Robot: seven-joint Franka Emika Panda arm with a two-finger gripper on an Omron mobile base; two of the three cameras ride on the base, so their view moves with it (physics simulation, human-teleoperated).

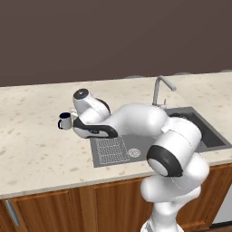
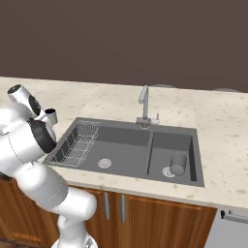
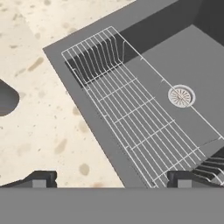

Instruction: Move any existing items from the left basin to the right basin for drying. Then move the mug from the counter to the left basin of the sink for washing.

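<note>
On your far left the mug (image 1: 65,121) stands on the worktop (image 1: 31,145), almost wholly in view beside the arm's wrist; from the right base camera you catch its rim and part of its side (image 2: 50,116) past the arm. The gripper (image 3: 111,179) is spread wide and empty, one tip over the worktop, the other over the wire rack (image 3: 131,113) in the left basin (image 2: 121,145), its near end cut off. Next comes the drain (image 3: 181,96). The arm covers much of the sink (image 1: 213,140) from the left base camera. In the right basin (image 2: 186,145) the cup (image 2: 178,163) lies near its drain, which it partly covers.
</note>
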